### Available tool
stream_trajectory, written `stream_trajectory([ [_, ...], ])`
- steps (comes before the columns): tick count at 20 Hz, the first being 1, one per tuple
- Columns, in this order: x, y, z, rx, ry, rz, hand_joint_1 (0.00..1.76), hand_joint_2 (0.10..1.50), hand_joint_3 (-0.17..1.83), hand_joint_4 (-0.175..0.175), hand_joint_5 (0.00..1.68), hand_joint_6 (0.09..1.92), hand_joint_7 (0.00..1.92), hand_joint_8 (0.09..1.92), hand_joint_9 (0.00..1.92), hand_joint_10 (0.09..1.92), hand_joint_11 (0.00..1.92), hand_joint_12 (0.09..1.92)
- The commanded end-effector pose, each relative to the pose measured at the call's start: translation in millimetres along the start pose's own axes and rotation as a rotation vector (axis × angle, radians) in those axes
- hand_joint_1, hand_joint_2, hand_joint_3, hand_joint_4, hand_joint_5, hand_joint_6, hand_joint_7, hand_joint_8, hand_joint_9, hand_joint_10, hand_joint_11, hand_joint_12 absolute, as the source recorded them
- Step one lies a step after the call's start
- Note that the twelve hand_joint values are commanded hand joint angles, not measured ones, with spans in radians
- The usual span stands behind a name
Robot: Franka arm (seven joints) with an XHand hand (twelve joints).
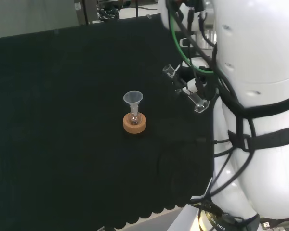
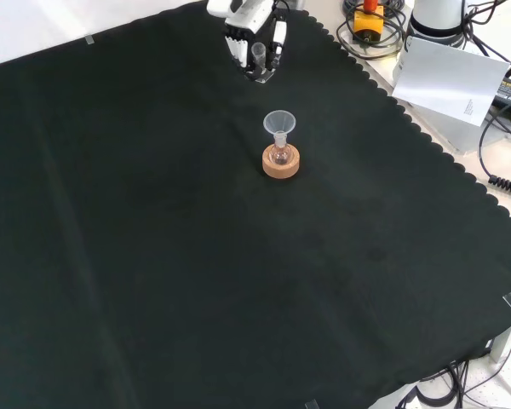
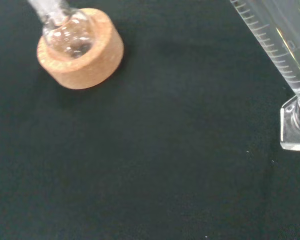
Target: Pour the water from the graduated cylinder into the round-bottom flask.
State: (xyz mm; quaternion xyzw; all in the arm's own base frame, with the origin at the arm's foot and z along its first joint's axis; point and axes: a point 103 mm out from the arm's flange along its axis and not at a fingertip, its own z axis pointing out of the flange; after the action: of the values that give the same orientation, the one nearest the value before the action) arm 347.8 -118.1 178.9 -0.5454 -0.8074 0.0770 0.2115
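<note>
Clearly we are still before the pour. In the head view our hand (image 1: 190, 89) is curled round the graduated cylinder (image 1: 185, 89), which hangs above the cloth (image 1: 62, 120) to the right of the round-bottom flask (image 1: 134, 118), its long axis slanting, mouth up-left, base down-right. The flask sits upright on its cork ring (image 1: 135, 125) with a funnel (image 1: 133, 98) in its neck.

In the front view the cylinder is beyond the flask, well apart.

In the wrist view its base is clear of the cloth; we judge carrying and tipping remain.
</note>
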Motion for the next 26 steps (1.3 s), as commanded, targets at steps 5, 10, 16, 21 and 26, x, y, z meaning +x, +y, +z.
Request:
stream_trajectory([
  [5, 22, -8, -17, 0.111, -0.111, -0.021, 1.13, 1.15, -0.01, -0.147, 0.93, 1.1, 1.27, 0.33, 1.42, 0.09, 1.28, 0.72],
  [10, 28, -2, -16, 0.173, -0.146, -0.018, 1.13, 1.15, -0.01, -0.146, 0.93, 1.1, 1.27, 0.33, 1.42, 0.09, 1.28, 0.72],
  [16, 34, 10, -16, 0.24, -0.161, -0.008, 1.13, 1.15, -0.01, -0.146, 0.93, 1.1, 1.27, 0.32, 1.42, 0.09, 1.28, 0.72],
  [21, 39, 19, -19, 0.301, -0.199, 0.016, 1.13, 1.15, -0.01, -0.146, 0.93, 1.1, 1.27, 0.32, 1.42, 0.09, 1.28, 0.72],
  [26, 45, 29, -21, 0.345, -0.234, 0.038, 1.13, 1.15, -0.01, -0.146, 0.93, 1.1, 1.27, 0.32, 1.43, 0.09, 1.29, 0.72],
])
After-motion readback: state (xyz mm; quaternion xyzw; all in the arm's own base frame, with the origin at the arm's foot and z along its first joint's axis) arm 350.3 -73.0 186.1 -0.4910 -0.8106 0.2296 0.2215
